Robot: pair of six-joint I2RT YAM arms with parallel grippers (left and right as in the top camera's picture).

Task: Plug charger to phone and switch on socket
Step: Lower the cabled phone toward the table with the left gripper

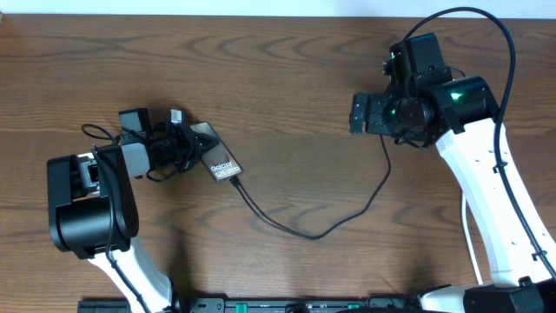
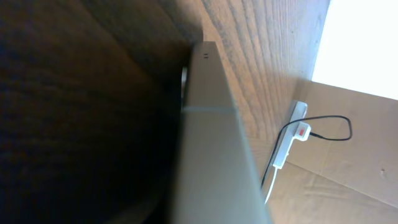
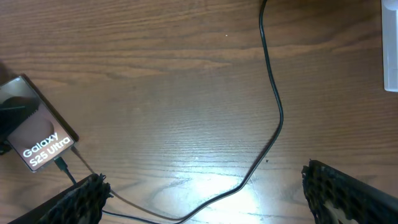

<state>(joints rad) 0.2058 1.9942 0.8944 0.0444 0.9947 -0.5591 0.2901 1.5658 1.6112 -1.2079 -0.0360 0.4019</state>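
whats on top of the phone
The left end effector is shut on the phone, hiding its upper end. The lettered end is bare, with the charger at its edge. The covered part cannot be seen.

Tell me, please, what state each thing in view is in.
phone: gripped at one end, lettering up.
charger: slack on the table, tip apparently in the phone.
socket: on or off cannot be told.
left jaws: shut on the phone.
right jaws: open, empty.

White left arm (image 1: 139, 269) and right arm (image 1: 495, 200) have black joints; right claw (image 3: 204, 177) bears dimpled black fingers (image 3: 348, 193).
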